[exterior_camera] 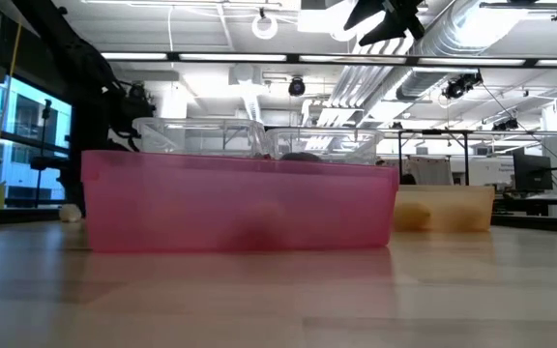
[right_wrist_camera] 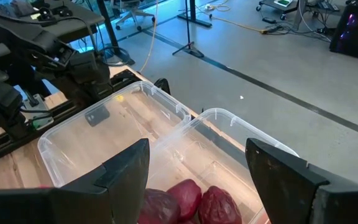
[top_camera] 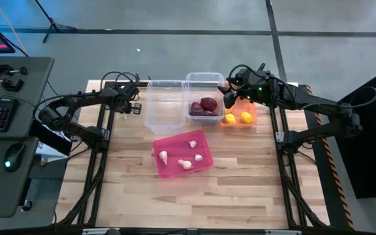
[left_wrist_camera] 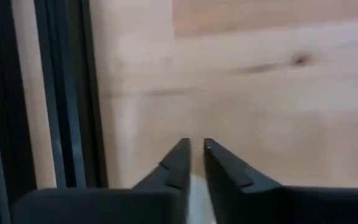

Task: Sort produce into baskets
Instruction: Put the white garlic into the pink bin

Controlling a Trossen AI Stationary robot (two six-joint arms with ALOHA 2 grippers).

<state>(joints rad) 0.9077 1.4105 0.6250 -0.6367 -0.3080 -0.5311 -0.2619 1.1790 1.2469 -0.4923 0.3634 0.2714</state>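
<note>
Wooden slats make up the surface (top_camera: 129, 196) under me, with grey floor beyond its far edge. My left claw (top_camera: 136, 106) rests low at the far left corner, well clear of every bin, its two fingers nearly shut on a garlic bulb. Just to its right sits the empty clear basket (top_camera: 165, 104), then the second clear basket (top_camera: 204, 83) with the red onions (top_camera: 204, 106). I count three or four; they overlap, so I cannot settle it. Nearer than both lies the pink basket (top_camera: 181, 154) with four garlic bulbs (top_camera: 191, 144). My right claw (top_camera: 230, 96) hangs spread wide and empty above the seam between the onion basket and the orange basket (top_camera: 239, 121), whose three lemons (top_camera: 246, 117) sit just to its right. One loose garlic bulb shows on the surface, so sorting isn't finished. My worry: if that open claw drops, a finger could catch a light plastic rim and tip a basket.
</note>
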